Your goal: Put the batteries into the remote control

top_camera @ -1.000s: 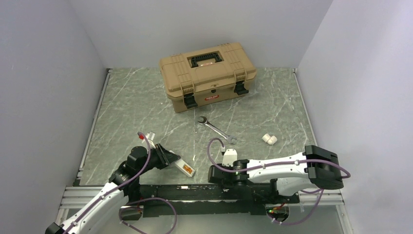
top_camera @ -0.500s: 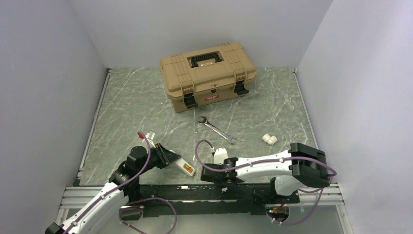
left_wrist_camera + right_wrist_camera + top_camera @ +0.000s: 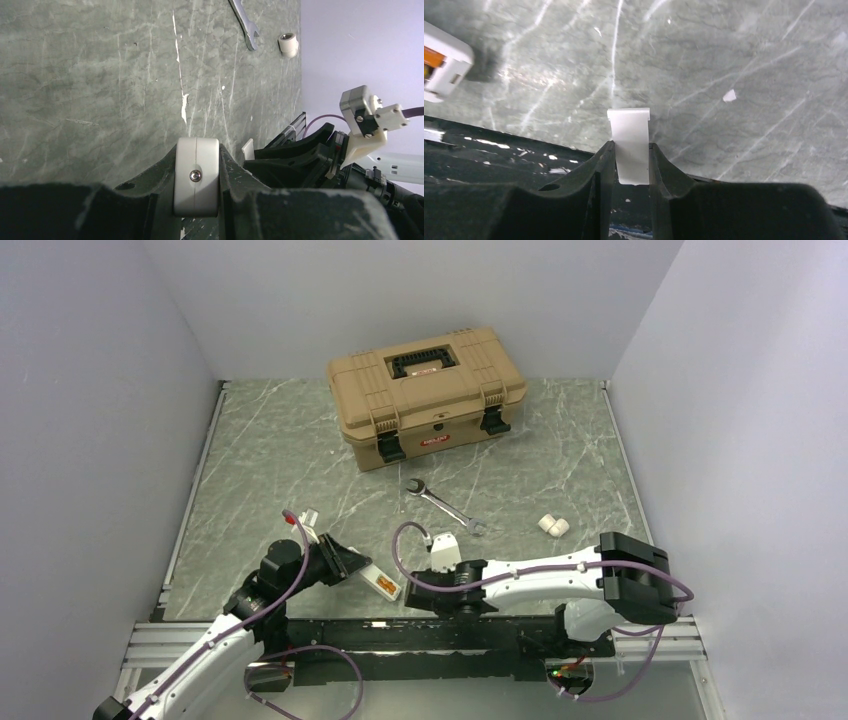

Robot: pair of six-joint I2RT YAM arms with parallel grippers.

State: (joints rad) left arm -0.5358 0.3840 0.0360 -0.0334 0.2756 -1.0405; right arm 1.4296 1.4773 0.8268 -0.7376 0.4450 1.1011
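Note:
My left gripper [image 3: 352, 566] is shut on the remote control [image 3: 381, 585], a slim white bar that points right with its orange-brown recess up. The left wrist view shows the remote control's [image 3: 196, 175] white end clamped between my left gripper's [image 3: 196, 150] jaws. My right gripper [image 3: 631, 150] is shut on a thin white cover plate [image 3: 630, 135] with small tabs at its far end, held low over the table edge. The remote control's open end [image 3: 441, 65] lies to its upper left, apart from the plate. In the top view the right gripper [image 3: 418, 596] sits just right of the remote. Orange batteries show in the remote's recess.
A closed tan toolbox [image 3: 425, 390] stands at the back. A steel wrench [image 3: 445, 505] and two short white cylinders [image 3: 553, 526] lie mid-table to the right. A black rail [image 3: 420, 638] runs along the near table edge under both grippers.
My right arm has swung left along the near edge, bringing its gripper closer to the remote. The left arm and the remote have not moved.

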